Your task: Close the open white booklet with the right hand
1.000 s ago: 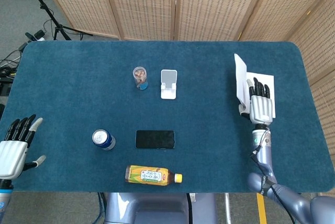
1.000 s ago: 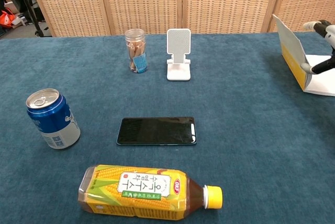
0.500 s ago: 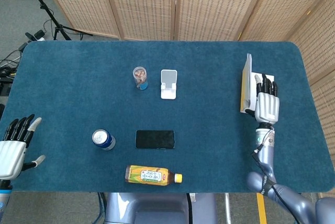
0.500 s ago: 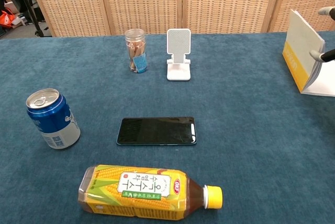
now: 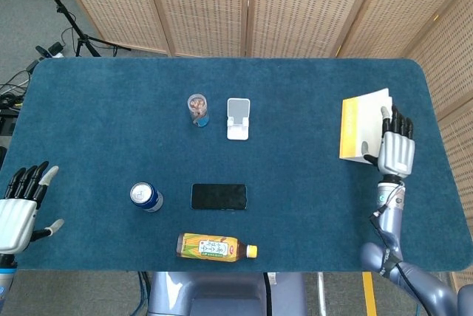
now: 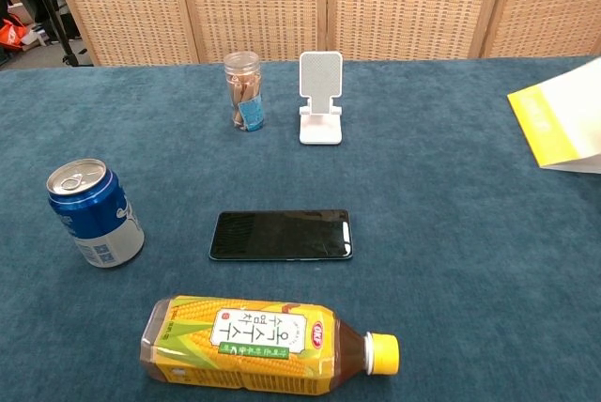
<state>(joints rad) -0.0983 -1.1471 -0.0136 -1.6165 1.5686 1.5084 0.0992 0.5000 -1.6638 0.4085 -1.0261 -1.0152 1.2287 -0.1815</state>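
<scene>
The white booklet [image 5: 363, 127] is lying at the far right of the blue bench [image 5: 295, 183], its cover with the yellow band down over the pages. In the chest view the cover edge is still sitting slightly raised, so I am judging the closing step as nearly finished, not settled flat.

I am moving my right hand [image 5: 395, 150] over the booklet's right edge, fingers [image 5: 397, 120] extended and together, thumb against the cover; nothing is being grasped. My left hand [image 5: 21, 209] is hanging off the near left corner, fingers spread and released, holding nothing.

Next move, as I judge it: I am needing only a light downward press on the cover, then a clean lift away without dragging the booklet.
</scene>
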